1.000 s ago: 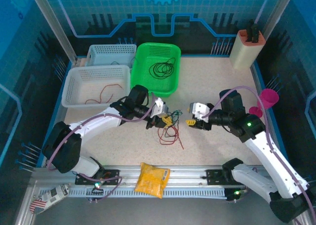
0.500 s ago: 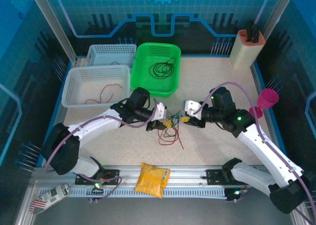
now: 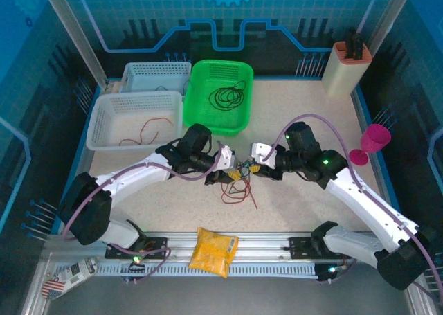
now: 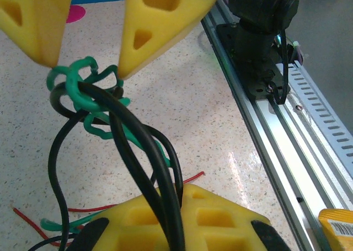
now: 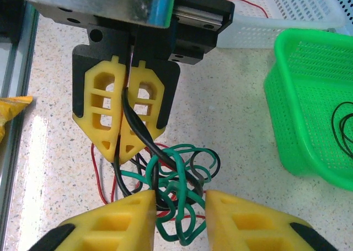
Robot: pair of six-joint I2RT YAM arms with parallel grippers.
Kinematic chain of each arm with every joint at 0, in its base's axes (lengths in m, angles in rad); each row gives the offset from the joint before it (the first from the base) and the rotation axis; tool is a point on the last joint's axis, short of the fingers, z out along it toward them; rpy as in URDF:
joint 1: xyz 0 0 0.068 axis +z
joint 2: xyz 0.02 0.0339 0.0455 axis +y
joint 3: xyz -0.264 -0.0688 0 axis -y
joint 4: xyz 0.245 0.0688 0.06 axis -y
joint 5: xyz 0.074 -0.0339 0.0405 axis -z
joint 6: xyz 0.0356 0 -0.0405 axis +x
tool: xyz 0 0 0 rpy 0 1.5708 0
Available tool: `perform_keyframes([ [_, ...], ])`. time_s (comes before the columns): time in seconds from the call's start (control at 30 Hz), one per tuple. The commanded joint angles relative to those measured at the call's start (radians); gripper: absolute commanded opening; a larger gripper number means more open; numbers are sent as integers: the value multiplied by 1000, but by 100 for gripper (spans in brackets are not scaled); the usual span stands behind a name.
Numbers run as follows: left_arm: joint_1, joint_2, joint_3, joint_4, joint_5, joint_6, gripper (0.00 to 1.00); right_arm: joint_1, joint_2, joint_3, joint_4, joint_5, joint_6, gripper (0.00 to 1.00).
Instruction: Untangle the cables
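Thin knotted red, green and black cables (image 5: 168,179), the black one clamped by left gripper (image 5: 122,151), straddled by part-open right gripper (image 5: 179,201); knot may be tightened if pulled.

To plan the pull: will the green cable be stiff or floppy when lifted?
Probably floppy: the green cable lies in loose curls. Likely light, being so thin. It may drag the black cable along, since both are knotted together.
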Motion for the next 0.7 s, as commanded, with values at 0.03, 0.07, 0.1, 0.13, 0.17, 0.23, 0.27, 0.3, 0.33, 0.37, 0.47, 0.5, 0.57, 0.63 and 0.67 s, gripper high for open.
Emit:
perform_keyframes([
  [0.03, -11, -24, 2, -16, 12, 39, 0, 28, 10, 19, 2, 38, 0, 24],
  [0.07, -11, -24, 2, -13, 11, 37, 0, 31, 10, 18, 5, 48, 3, 22],
  [0.1, -11, -25, 1, -8, 11, 34, 0, 32, 9, 18, 8, 55, 5, 19],
  [0.13, -11, -24, 0, -4, 10, 31, 0, 34, 9, 17, 10, 58, 6, 17],
  [0.17, -10, -24, -1, -1, 11, 29, 0, 34, 8, 15, 13, 69, 9, 14],
  [0.23, -12, -24, -3, 2, 7, 27, 0, 36, 6, 15, 19, 90, 23, 4],
  [0.27, -12, -24, -5, 8, 5, 24, 6, 36, 3, 16, 23, 97, 29, 0],
  [0.3, -11, -24, -10, 18, -1, 17, 19, 36, 0, 20, 25, 112, 42, 0],
  [0.33, -12, -26, -16, 30, -10, 8, 31, 35, -4, 27, 31, 127, 64, 0],
  [0.37, -12, -27, -22, 41, -15, 0, 43, 34, -8, 34, 37, 142, 87, 0],
  [0.47, -7, -34, -40, 80, -35, -26, 67, 34, -20, 58, 57, 192, 174, 0],
  [0.5, -4, -38, -43, 93, -39, -39, 70, 36, -23, 64, 65, 211, 205, 0],
  [0.57, 5, -51, -49, 131, -48, -88, 74, 44, -37, 64, 86, 247, 244, 0],
  [0.63, 25, -64, -64, 232, -44, -192, 78, 57, -49, 56, 106, 278, 260, 0],
  [0.67, 32, -65, -71, 288, -52, -249, 79, 66, -52, 55, 111, 288, 261, 0],
])
